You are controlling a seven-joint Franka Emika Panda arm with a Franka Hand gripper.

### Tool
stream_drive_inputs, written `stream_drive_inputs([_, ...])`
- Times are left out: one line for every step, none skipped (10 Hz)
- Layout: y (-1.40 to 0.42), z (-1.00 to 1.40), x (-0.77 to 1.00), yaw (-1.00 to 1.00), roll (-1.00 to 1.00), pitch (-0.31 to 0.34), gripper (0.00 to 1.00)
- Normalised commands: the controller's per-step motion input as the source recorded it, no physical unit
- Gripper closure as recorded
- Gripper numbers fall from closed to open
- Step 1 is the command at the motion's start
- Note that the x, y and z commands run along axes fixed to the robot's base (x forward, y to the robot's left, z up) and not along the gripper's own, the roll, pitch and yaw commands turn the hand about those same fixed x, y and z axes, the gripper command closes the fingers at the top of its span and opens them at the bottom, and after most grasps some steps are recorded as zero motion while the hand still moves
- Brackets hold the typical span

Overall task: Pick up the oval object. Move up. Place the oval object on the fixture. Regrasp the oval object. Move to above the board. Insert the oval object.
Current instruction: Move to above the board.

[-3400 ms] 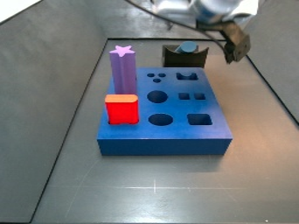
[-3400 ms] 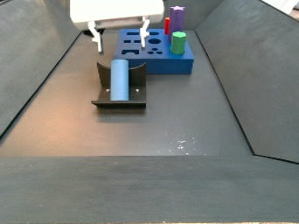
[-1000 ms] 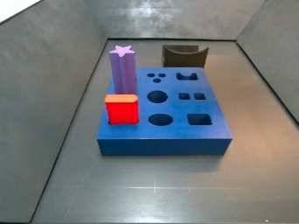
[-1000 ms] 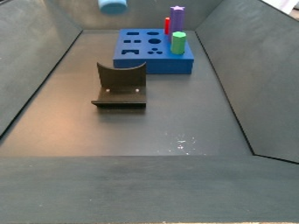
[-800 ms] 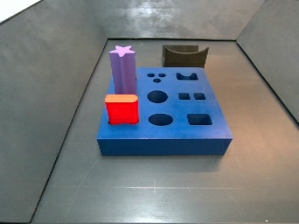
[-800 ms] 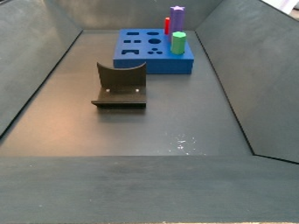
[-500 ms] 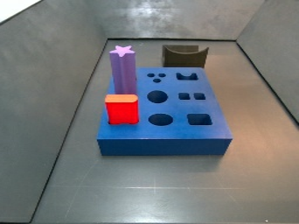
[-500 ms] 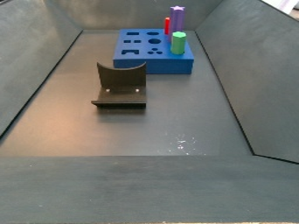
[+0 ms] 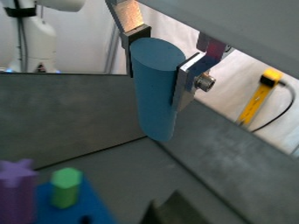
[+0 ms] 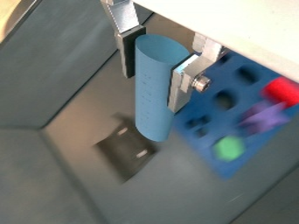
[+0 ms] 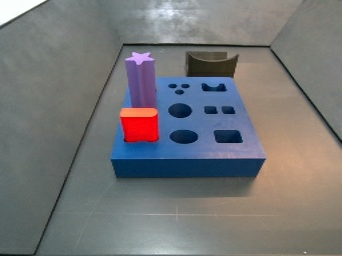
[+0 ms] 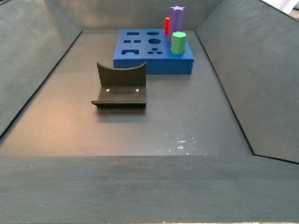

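the oval object (image 9: 156, 87) is being held between the fingers (image 9: 193, 68) of the gripper (image 9: 163, 54), which are being pressed against its two sides near its upper end. the same clamp is being shown in both wrist views, with the peg (image 10: 156, 84) hanging down lengthwise from the gripper (image 10: 158, 52) and its lower end hanging free, touching nothing.

the gripper is not being caught in either side view, so it is being kept outside what those cameras cover, and the peg with it.

well below the peg, the fixture (image 10: 128, 150) is being seen on the grey floor in a wrist view, and the board (image 10: 239, 109) is lying off to one side of the gripper rather than under it. a purple peg (image 10: 267, 116), a red block (image 10: 281, 89) and a green peg (image 10: 230, 148) are standing in the board.

in both side views the fixture (image 11: 211, 64) (image 12: 119, 85) is standing bare, just beside one short end of the board (image 11: 194, 125) (image 12: 147, 50).
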Motion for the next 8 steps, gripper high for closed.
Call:
stream_drive_inputs([-1.0,0.12,-0.73,-0.2,-1.0,-0.177,1.0])
stream_drive_inputs([-0.98,0.12,-0.74,-0.21,-1.0,-0.175,1.0])
stream_drive_inputs([-0.55,0.06,-0.47,-0.21,-1.0,-0.175,1.0])
stream_drive_inputs([-0.3,0.03,-0.28,-0.21,-1.0,-0.159,1.0])
stream_drive_inputs([-0.09,0.01,-0.13,-0.17,-0.86,-0.11,1.0])
stream_drive_inputs([-0.05,0.0,-0.08,-0.12,-0.64,-0.069,1.0])
stream_drive_inputs([-0.03,0.0,-0.05,-0.06,-0.37,-0.035,1.0])
stream_drive_inputs([-0.02,0.0,-0.04,-0.04,-0.28,-0.029,1.0])
